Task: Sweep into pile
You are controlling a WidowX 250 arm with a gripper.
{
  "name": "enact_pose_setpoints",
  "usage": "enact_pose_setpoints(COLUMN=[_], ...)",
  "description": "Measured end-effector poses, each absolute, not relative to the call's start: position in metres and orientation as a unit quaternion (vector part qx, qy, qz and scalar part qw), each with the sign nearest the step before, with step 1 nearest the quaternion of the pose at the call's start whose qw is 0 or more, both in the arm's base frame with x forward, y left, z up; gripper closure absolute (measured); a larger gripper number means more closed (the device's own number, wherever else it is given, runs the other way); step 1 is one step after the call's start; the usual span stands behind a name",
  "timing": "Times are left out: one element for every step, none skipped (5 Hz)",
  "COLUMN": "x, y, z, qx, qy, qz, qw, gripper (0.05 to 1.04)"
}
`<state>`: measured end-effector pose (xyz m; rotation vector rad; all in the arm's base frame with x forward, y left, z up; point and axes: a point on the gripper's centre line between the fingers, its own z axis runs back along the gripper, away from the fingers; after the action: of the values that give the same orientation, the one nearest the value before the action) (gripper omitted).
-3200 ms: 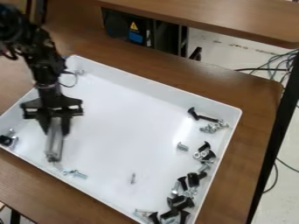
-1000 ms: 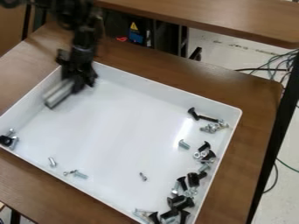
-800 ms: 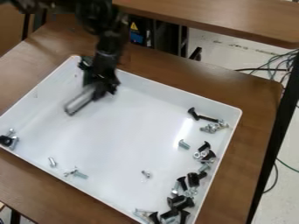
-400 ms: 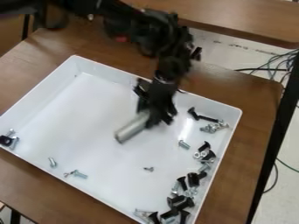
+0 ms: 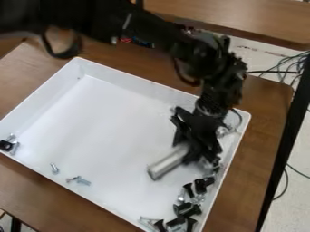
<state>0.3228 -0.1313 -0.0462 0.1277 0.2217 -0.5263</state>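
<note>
"Where does the black gripper (image 5: 186,153) hang?"

"Over the right part of the white tray (image 5: 103,129), with a silvery bar (image 5: 166,166) pinched between its fingers. The bar slants down toward the lower left; whether it touches the tray floor, the view cannot settle."

"And the hardware?"

"Most lies inside the tray along its right wall: black screws (image 5: 187,209) heaped toward the bottom corner, silvery screws (image 5: 148,221) beside them, and more pieces partly hidden behind the gripper."

"Any strays?"

"One small screw (image 5: 54,168) near the lower-left wall, a little cluster of screws (image 5: 80,181) to its right, and a black piece (image 5: 6,145) with silvery hardware (image 5: 14,147) in the left corner."
</note>
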Motion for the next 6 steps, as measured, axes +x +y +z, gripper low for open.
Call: enact_pose_setpoints(x=[0.317, 0.312, 0.32, 0.324, 0.321, 0.308], y=[-0.125, -0.106, -0.077, -0.033, 0.008, 0.046], z=[-0.045, -0.04, -0.017, -0.001, -0.004, -0.033], qx=[0.065, 0.064, 0.057, 0.038, 0.011, -0.011], qy=[0.103, 0.094, 0.047, 0.024, 0.025, 0.065], qz=[-0.24, -0.202, -0.136, -0.045, 0.017, 0.076], qw=[0.963, 0.973, 0.988, 0.998, 0.999, 0.995], gripper=[0.721, 0.721, 0.721, 0.721, 0.721, 0.721])
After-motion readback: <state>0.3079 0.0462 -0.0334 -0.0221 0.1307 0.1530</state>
